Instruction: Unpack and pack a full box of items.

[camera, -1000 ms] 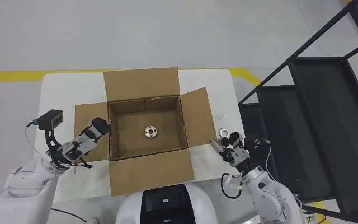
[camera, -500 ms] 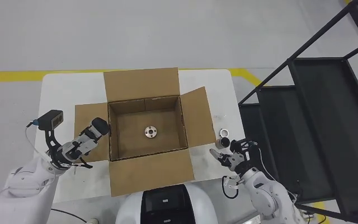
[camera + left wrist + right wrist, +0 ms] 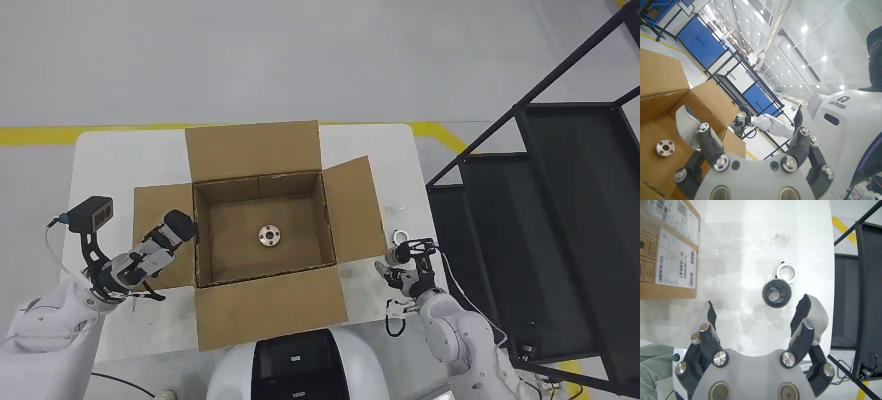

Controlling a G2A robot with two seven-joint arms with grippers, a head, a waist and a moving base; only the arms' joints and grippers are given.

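Two hands: left hand [image 3: 742, 111] and right hand [image 3: 757, 303] are both holding their fingers apart, gripping nothing.
Box [image 3: 255, 150]: sitting open mid-table, with a flange [image 3: 269, 236] lying on its floor.
Left hand zone: hovering over the left flap.
Right hand zone: black sleeve [image 3: 776, 294] and silver ring [image 3: 795, 273] are lying just beside each other near the table [image 3: 753, 228] edge.
Obstruction: black rack [image 3: 560, 200] is standing just beyond that edge.

Flange [image 3: 269, 236] in box [image 3: 255, 152] on table [image 3: 120, 160]; ring [image 3: 795, 273] touching sleeve [image 3: 772, 291], both right of box.
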